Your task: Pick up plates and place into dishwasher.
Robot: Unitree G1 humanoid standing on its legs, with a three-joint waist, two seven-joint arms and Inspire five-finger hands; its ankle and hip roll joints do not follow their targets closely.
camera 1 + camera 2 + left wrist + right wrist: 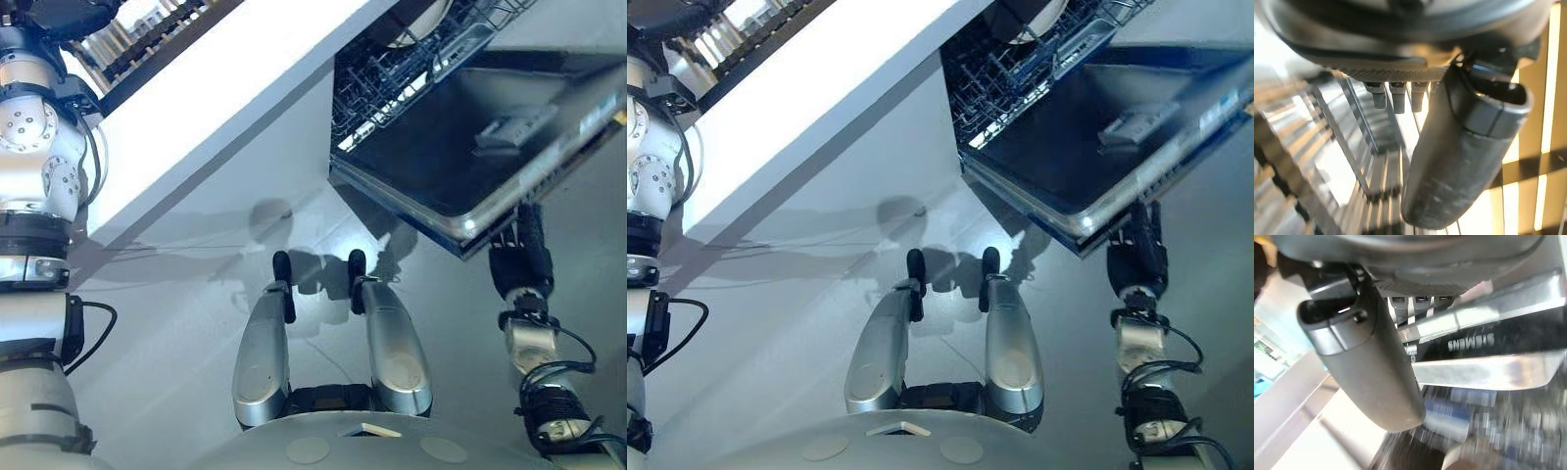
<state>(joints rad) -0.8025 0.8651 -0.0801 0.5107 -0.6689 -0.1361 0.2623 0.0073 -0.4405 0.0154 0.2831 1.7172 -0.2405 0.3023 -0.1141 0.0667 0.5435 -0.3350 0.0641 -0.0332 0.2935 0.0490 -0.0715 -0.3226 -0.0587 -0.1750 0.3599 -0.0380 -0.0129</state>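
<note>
- One left hand [1459,147]: fingers [1380,95] straight, holding nothing; metal rack [1374,169] beyond the fingertips.
- One right hand [519,259]: fingers against the dishwasher door [470,166] edge; cannot tell their curl.

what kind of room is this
Most likely a kitchen: an open dishwasher door folded down, a wire rack with tines behind it, and a long white countertop alongside.
</note>
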